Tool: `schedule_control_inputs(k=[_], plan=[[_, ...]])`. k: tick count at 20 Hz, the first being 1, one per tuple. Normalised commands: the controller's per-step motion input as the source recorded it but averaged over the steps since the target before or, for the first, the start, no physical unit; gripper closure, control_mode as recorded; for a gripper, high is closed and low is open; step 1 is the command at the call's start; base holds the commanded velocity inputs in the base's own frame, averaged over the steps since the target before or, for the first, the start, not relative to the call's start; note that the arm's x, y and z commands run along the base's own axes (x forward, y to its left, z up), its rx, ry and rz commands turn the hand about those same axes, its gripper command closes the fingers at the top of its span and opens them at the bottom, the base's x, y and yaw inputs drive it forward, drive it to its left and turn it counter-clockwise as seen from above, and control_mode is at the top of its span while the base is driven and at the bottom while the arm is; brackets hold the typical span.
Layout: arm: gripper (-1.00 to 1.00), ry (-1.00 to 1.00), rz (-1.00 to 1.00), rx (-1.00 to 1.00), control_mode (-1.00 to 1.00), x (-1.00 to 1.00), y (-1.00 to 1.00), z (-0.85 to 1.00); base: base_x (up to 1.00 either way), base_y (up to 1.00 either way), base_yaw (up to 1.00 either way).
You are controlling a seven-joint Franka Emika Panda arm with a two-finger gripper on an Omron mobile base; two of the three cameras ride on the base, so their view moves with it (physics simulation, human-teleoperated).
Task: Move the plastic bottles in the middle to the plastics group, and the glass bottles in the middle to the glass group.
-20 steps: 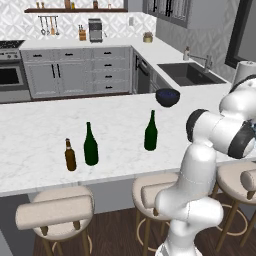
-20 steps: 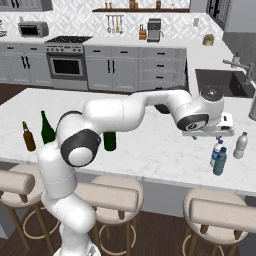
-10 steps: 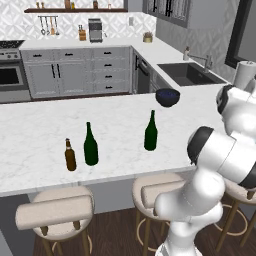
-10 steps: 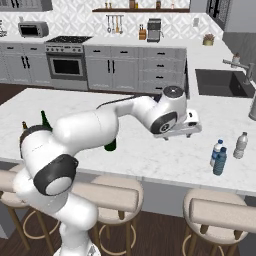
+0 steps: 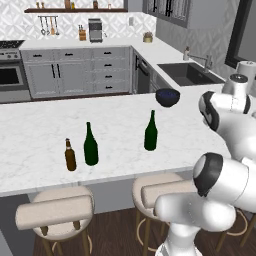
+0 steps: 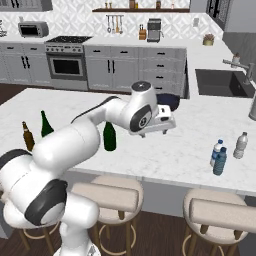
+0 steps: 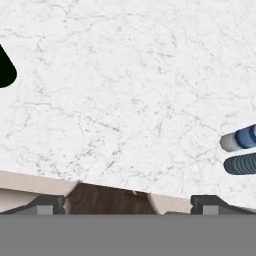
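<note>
My gripper hovers open and empty over the counter's middle, its two finger tips standing wide apart. Just left of it, half behind my arm, stands the tall green wine bottle. At the right end, the clear water bottle with a blue label and the bluish-teal one stand together beside a pale plastic bottle. At the left end, the very dark green wine bottle and the short brown beer bottle form the glass group.
A dark bowl sits on the counter behind my hand. A dark shape cuts into the hand view's left edge. Bar stools line the counter's near edge. The sink is at the back right.
My arm has swung left from above the small bottles at the right end to the counter's middle, near the green wine bottle. No bottle has moved.
</note>
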Motion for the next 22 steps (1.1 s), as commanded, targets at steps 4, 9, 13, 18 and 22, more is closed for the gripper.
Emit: schedule_control_inputs(k=[4, 9, 13, 18, 22], plan=[[-1.00, 0.01, -0.02, 0.02, -1.00, -0.10, 0.57, 0.14, 0.00, 0.00, 0.00], [-1.00, 0.08, -0.03, 0.06, -1.00, -0.03, 0.53, 0.12, 0.00, 0.00, 0.00], [-1.00, 0.01, 0.00, 0.04, -1.00, 0.00, 0.62, 0.04, 0.00, 0.00, 0.00], [-1.00, -0.11, 0.01, 0.02, -1.00, 0.00, 0.65, 0.00, 0.00, 0.00, 0.00], [-1.00, -0.19, 0.01, 0.06, -1.00, 0.00, 0.60, 0.00, 0.00, 0.00, 0.00]])
